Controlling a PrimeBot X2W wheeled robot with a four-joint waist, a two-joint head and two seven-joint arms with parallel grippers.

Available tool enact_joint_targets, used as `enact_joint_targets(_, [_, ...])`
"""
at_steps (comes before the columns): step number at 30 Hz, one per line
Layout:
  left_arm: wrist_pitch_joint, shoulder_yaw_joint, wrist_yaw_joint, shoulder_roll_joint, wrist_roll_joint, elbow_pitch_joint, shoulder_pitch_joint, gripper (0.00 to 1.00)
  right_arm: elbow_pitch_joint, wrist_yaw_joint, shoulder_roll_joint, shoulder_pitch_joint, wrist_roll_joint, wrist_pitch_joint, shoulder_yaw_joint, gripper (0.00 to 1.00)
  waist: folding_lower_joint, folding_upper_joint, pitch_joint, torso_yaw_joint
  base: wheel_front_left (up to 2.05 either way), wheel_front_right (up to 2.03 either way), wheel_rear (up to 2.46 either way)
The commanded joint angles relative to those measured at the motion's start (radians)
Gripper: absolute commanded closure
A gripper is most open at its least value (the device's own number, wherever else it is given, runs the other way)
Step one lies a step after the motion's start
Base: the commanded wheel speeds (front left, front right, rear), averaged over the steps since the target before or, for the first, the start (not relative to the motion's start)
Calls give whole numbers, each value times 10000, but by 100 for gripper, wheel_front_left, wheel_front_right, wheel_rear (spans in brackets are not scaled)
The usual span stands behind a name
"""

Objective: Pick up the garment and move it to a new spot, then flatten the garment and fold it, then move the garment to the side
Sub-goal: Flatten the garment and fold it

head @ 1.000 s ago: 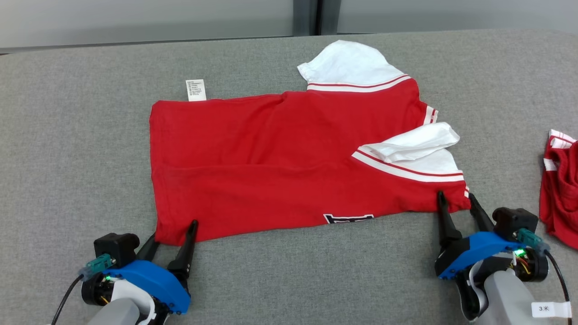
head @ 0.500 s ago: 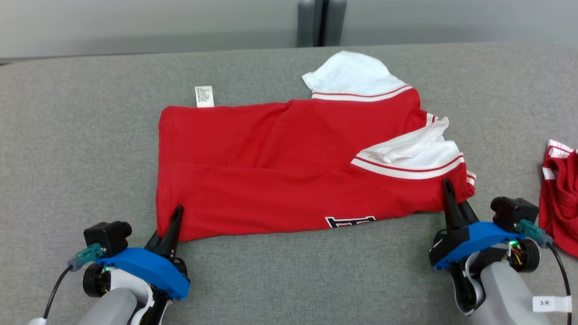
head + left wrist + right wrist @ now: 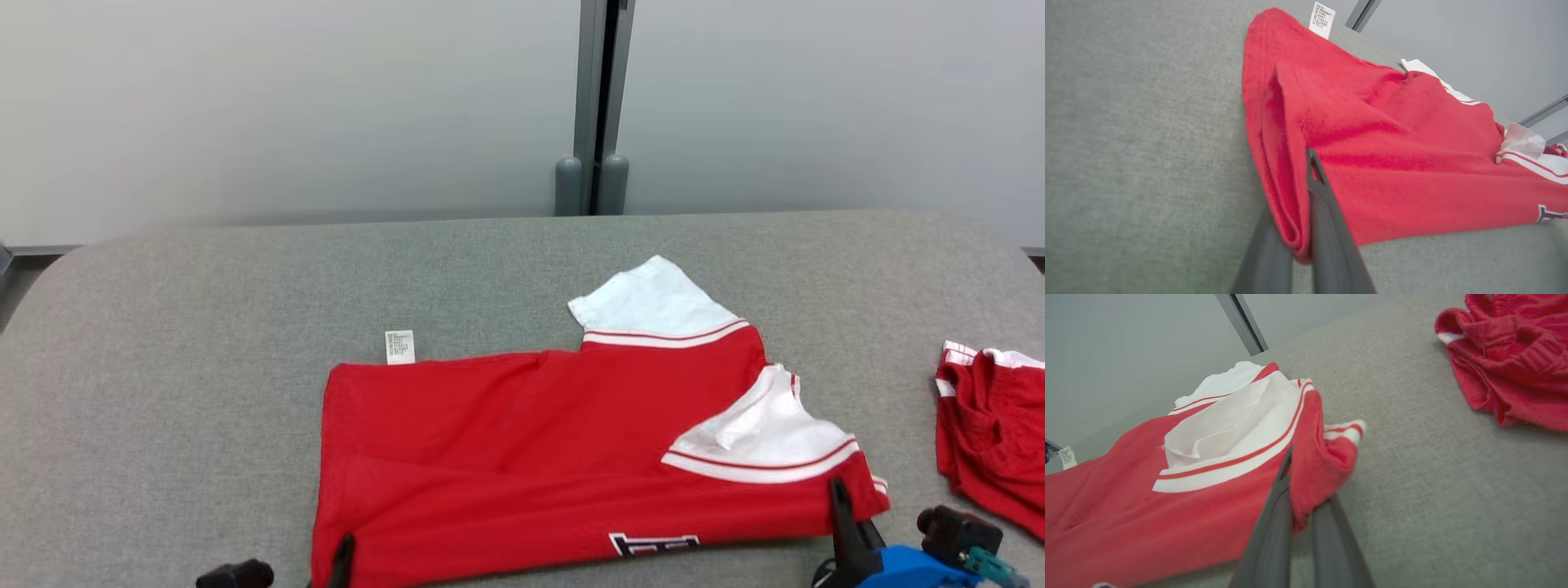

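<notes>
The garment [image 3: 522,457] is a red shirt with white sleeves, lying folded lengthwise on the grey table [image 3: 204,327]. At the head view's bottom edge, my left gripper [image 3: 343,559] is shut on the garment's near left corner. The left wrist view shows that corner [image 3: 1290,228] pinched between the dark fingers [image 3: 1327,212] of the left gripper [image 3: 1302,171]. My right gripper [image 3: 841,506] is shut on the near right corner by the striped sleeve. In the right wrist view, the right gripper [image 3: 1300,477] holds the bunched red cloth [image 3: 1323,469] there.
A second red garment [image 3: 988,425] lies crumpled at the table's right edge, also visible as a red heap [image 3: 1515,367]. A white care label [image 3: 399,346] sticks out at the shirt's far left corner. A grey wall and a post [image 3: 600,106] stand behind the table.
My right gripper has gone from open to shut on the near right corner. The left gripper has also shut on its corner. The head camera has tilted up, so the whole scene sits lower.
</notes>
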Motion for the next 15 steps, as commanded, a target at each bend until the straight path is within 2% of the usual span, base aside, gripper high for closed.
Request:
enact_joint_targets(1, [-24, 67, -8, -31, 54, 168, 153, 100, -77, -2, -76, 347, 91, -4, -29, 100, 3, 1, -128, -53, 0, 0, 0])
enact_joint_targets(2, [-22, 48, 1, -100, 39, 293, 306, 100, -55, -2, -76, 488, 161, -2, -30, 100, 3, 1, -144, -46, 0, 0, 0])
enact_joint_targets(3, [-24, 70, 3, -138, 19, 366, 370, 75, 32, -2, -78, 605, 239, -4, 3, 82, 3, 1, -150, -37, 0, 0, 0])
enact_joint_targets(4, [-24, 49, 3, -138, 37, 433, 411, 0, 50, -2, -76, 638, 250, -4, 16, 0, 3, 1, -146, -32, 0, 0, 0])
enact_joint_targets(7, [-24, 506, 3, -51, 272, 363, 196, 0, -182, -1, -84, 613, -81, -15, -266, 0, 3, 1, -21, -4, 0, 0, 0])
enact_joint_targets(11, [-23, 1082, -1, 119, 851, -17, -361, 0, -846, -1, -70, 70, -1104, -15, -741, 0, 3, 1, 436, -18, 0, 0, 0])
enact_joint_targets(15, [-21, 1146, -1, 446, 1139, -46, -1360, 0, -1240, -1, -53, -615, -1620, -15, -681, 0, 3, 1, 1041, -126, 0, 0, 0])
